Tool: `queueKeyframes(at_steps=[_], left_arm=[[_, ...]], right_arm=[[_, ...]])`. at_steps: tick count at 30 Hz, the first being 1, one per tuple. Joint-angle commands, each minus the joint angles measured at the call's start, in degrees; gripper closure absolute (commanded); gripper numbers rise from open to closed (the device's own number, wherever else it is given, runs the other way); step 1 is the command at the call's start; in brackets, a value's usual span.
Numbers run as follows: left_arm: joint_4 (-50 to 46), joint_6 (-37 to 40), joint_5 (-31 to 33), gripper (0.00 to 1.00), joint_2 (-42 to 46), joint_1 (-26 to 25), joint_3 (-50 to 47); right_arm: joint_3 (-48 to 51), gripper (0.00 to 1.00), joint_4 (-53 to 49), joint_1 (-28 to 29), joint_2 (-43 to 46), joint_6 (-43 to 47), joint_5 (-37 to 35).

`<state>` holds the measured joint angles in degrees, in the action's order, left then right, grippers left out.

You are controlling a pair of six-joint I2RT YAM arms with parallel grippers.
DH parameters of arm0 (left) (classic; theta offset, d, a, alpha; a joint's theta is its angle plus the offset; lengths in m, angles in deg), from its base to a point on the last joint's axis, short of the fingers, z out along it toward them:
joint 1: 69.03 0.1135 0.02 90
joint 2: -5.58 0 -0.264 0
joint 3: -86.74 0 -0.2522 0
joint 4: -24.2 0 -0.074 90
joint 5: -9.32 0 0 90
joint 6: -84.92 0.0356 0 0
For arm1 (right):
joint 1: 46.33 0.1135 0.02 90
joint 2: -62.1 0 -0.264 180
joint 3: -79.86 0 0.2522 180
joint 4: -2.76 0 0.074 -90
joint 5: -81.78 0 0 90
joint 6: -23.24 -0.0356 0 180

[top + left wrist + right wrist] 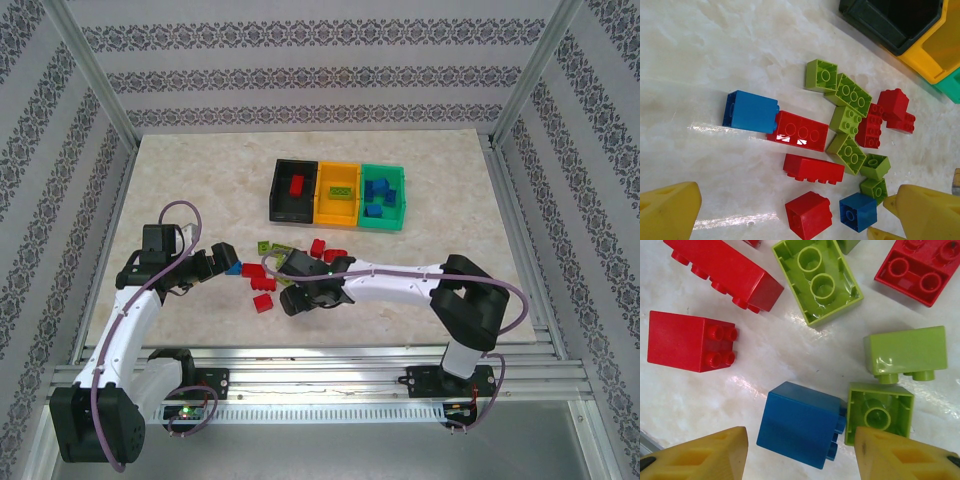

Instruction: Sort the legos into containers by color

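Nearer the arms than the containers (pixel 337 218), loose legos (pixel 264 277) lie scattered on the pale counter (pixel 180 170), well apart from that row, with red, lime green and blue mixed together. Within the row, the black bin (pixel 278 195) holds a red brick (pixel 297 184). The orange-yellow bin (pixel 323 200) beside it holds a lime green piece (pixel 340 190), and the teal-green bin (pixel 385 222), at the end away from the black one, holds several blue pieces (pixel 377 190).

The right end effector (pixel 800 455) hangs low over the scatter. Its yellow fingers (pixel 700 455) are spread to either side of a blue brick (pixel 800 422) lying on its side (a gap shows on each side, so nothing is gripped). A lime green brick (pixel 879 412), hollow side up, sits just beside that blue one. The left end effector (pixel 795 215) is released too, fingers wide apart and holding nothing, above the side of the scatter farthest from the teal-green bin.
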<state>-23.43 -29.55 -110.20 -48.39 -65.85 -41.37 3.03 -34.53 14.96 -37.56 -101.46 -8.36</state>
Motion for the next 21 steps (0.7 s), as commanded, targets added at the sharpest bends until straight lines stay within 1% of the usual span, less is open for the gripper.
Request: queueKeyframes(at_steps=[1, 7, 11, 15, 18, 21], left_arm=[[1.5, -0.6, -0.5, 0.0, 0.8, -0.9, -0.4], [1.6, -0.8, -0.7, 0.0, 0.8, -1.0, -0.4], [1.7, -0.8, -0.9, 0.0, 0.9, -1.2, -0.5], [1.5, -0.7, -0.5, 0.0, 1.1, -1.2, -0.5], [1.7, -0.8, -0.4, 0.0, 1.2, -1.2, -0.5], [1.6, -0.8, -0.5, 0.0, 1.1, -1.2, -0.5]], right_arm=[[-1.8, 0.41, -1.3, 0.9, -1.9, -1.8, -1.7], [-4.5, 0.41, -2.6, 2.4, -5.0, -2.0, -3.0], [-7.9, 0.41, -5.9, 3.9, -8.1, -1.1, -7.0], [-10.0, 0.42, -8.4, 4.5, -10.9, -0.8, -8.8], [-9.2, 0.45, -8.1, 4.6, -11.1, -0.7, -9.0], [-8.2, 0.56, -7.7, 4.6, -10.2, -0.2, -9.1]])
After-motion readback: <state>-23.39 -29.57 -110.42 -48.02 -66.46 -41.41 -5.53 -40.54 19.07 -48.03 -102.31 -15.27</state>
